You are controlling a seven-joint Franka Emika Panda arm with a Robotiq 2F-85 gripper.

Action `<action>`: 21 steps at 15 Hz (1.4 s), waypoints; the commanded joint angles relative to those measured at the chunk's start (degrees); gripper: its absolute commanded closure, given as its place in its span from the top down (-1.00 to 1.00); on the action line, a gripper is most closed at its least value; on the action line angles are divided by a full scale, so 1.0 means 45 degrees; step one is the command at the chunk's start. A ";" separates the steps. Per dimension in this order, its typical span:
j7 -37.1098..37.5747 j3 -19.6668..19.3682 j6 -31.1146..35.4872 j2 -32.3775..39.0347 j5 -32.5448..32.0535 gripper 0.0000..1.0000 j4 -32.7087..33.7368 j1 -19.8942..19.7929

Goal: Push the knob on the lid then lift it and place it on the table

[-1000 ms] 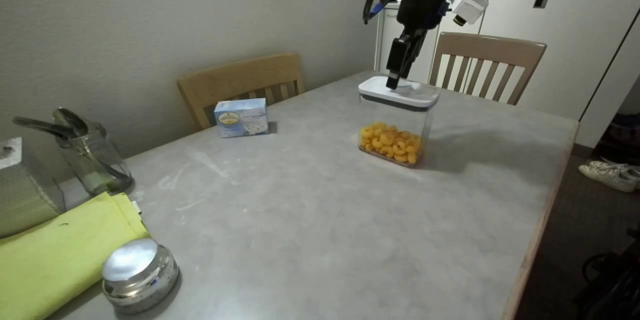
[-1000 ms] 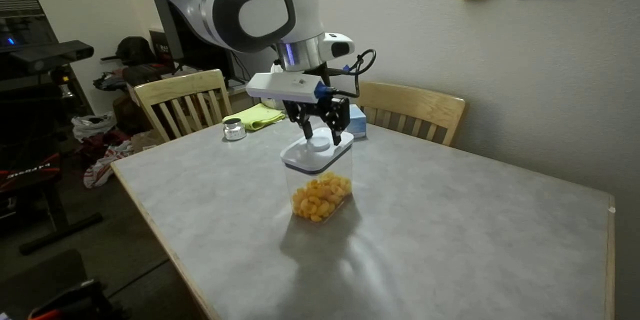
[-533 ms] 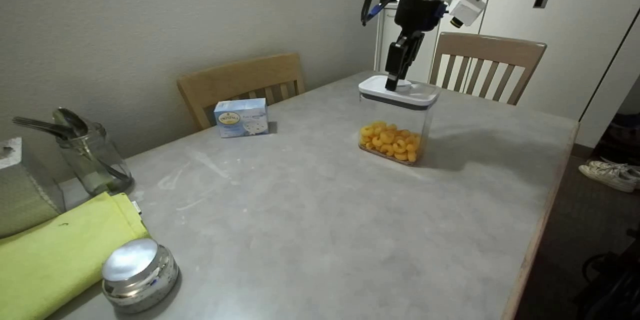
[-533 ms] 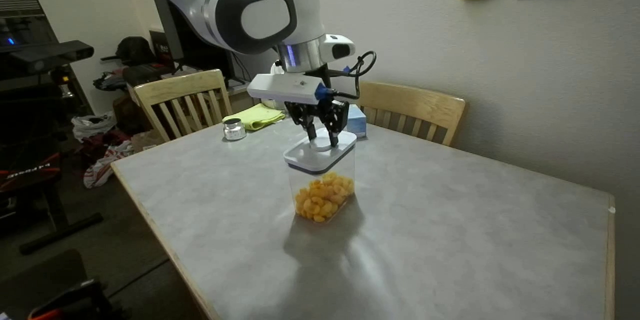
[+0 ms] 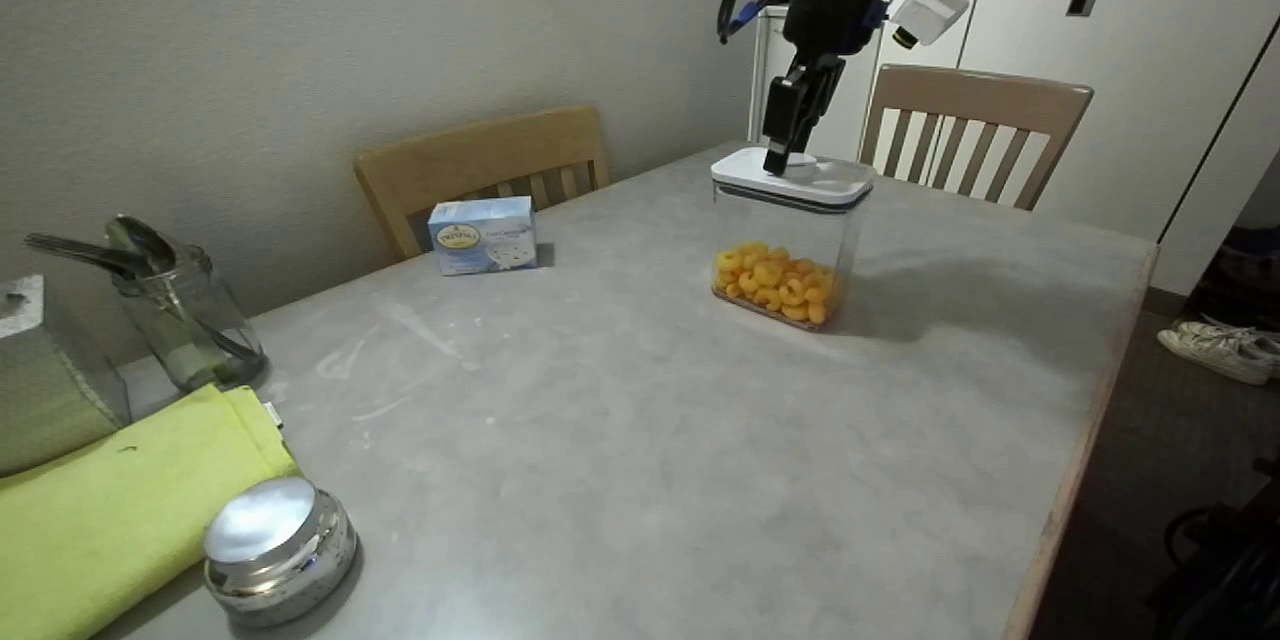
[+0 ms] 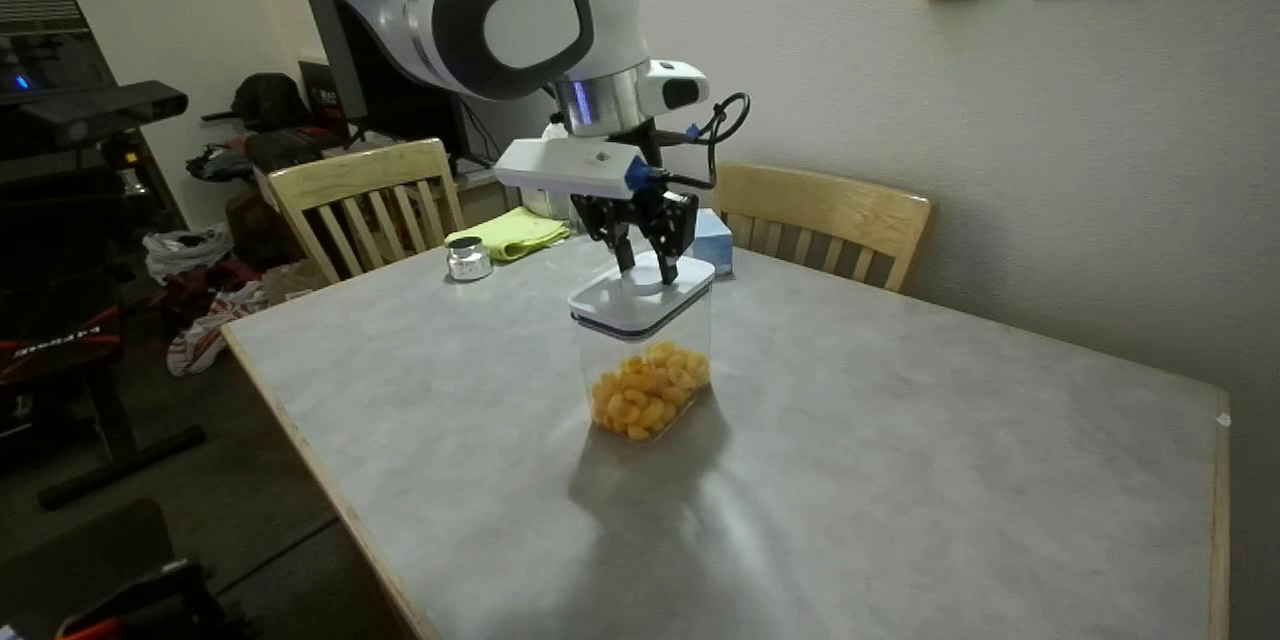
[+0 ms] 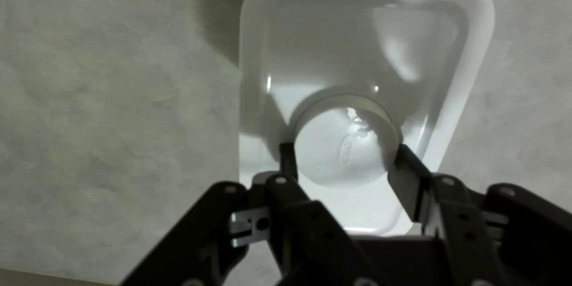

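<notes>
The white lid (image 5: 840, 180) sits on top of a clear container (image 5: 785, 228) on the light grey table (image 5: 600, 420). The lid also shows in an exterior view (image 6: 610, 310) and fills much of the wrist view (image 7: 321, 40). Its round knob (image 7: 342, 152) stands up from the lid. My gripper (image 7: 344, 156) has one finger against each side of the knob, shut on it. The gripper also shows in both exterior views (image 5: 775, 165) (image 6: 647, 272), pointing down over the lid. A thin line of seal shows under the lid's edge; the lid looks slightly raised.
Yellow ring-shaped pieces (image 5: 770, 280) lie inside the container. A blue-white box (image 5: 485, 235) stands near the wall-side chair (image 5: 490, 150). A glass jar with cutlery (image 5: 190, 320), a yellow cloth (image 5: 140, 500) and a silver tin (image 5: 280, 550) are at the table's far end from the container.
My gripper's fingers have closed in on the knob. The gripper and lid have then risen slightly, a little more than the container, which has also shifted a bit.
</notes>
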 commanded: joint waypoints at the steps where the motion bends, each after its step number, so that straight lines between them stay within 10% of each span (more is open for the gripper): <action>1: 0.0362 -0.0069 -0.0559 -0.0438 -0.0559 -0.42 0.0205 0.0141; 21: 0.1068 0.0874 -0.0506 -0.0705 -0.0234 -0.42 0.0614 0.1288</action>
